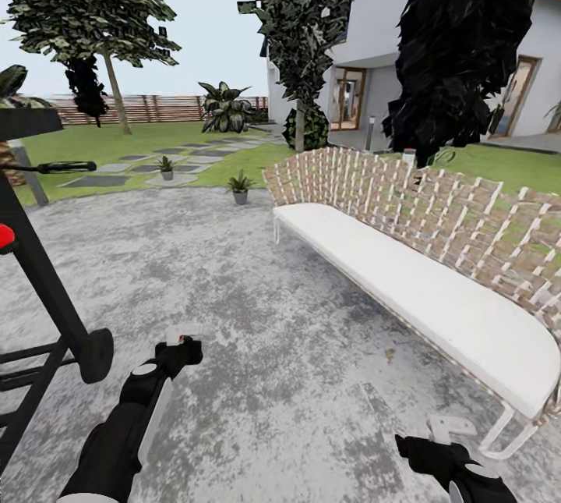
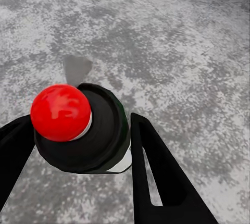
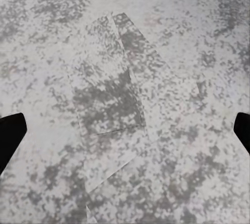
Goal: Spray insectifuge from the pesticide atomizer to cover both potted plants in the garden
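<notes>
two potted plants stand at the far edge of the patio [image 1: 234,316]: one small grey pot [image 1: 240,196] with a low green rosette sits where the paving meets the lawn [image 1: 117,140], just off the far end of the bench; the second potted plant [image 1: 166,168] stands farther back on a round stepping stone [image 1: 171,179]. each pot holds only its leaves; their detail is too small to read.

the pesticide atomizer [image 2: 86,130] is in the left gripper [image 2: 78,146], whose black fingers [image 2: 156,172] are clenched on either side of its dark body, the red spot [image 2: 61,112] facing the wrist camera. in the head view the bottle is mostly hidden behind the left gripper [image 1: 178,351], only a bit of white and red showing.

the right gripper [image 3: 125,130] hangs over bare paving, its fingers [image 3: 10,135] spread wide at the frame edges, released and cut off.

a white-cushioned woven bench [image 1: 421,285] runs along the right. a black frame [image 1: 47,292] is cut off at the left; what it is cannot be told.
</notes>
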Robot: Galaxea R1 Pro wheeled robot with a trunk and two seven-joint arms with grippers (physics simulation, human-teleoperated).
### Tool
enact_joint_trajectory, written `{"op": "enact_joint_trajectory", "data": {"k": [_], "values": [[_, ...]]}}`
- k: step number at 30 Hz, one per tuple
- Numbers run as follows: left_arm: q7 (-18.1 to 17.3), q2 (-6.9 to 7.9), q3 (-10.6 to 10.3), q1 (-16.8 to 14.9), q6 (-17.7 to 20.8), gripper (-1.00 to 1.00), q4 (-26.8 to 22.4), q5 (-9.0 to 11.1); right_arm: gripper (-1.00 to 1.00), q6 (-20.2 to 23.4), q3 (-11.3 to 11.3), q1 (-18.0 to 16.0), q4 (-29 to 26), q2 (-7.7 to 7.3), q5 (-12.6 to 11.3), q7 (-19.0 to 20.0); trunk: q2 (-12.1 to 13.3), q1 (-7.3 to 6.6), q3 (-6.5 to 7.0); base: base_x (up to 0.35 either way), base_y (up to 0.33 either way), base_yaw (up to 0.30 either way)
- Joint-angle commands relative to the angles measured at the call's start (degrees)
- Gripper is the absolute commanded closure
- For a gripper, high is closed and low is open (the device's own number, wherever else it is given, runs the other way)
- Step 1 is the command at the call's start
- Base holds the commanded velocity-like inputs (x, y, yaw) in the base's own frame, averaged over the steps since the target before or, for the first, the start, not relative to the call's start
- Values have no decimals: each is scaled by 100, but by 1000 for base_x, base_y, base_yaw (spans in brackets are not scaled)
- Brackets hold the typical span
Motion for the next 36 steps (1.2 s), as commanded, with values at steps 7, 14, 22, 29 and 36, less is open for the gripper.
{"op": "enact_joint_trajectory", "data": {"k": [7,14,22,29,36], "values": [[-11,-8,8,-4,21,100,77,-25,-100,26,0,-1,-8,-2,0,-2,-2,2,-6,323,-106,257],[-11,-8,8,-4,23,100,80,-25,-100,24,2,-1,-8,-2,0,-3,-2,2,-6,318,-146,257],[-11,-8,8,-4,22,100,80,-25,-100,26,1,-1,-8,-2,0,-2,-2,2,-6,314,-157,257],[-11,-8,8,-4,23,100,80,-25,-100,21,1,-1,-8,-2,0,-2,-2,2,-6,312,-158,257],[-11,-8,8,-4,23,100,80,-25,-100,22,2,-1,-8,-2,0,-2,-2,2,-6,311,-122,257]]}}
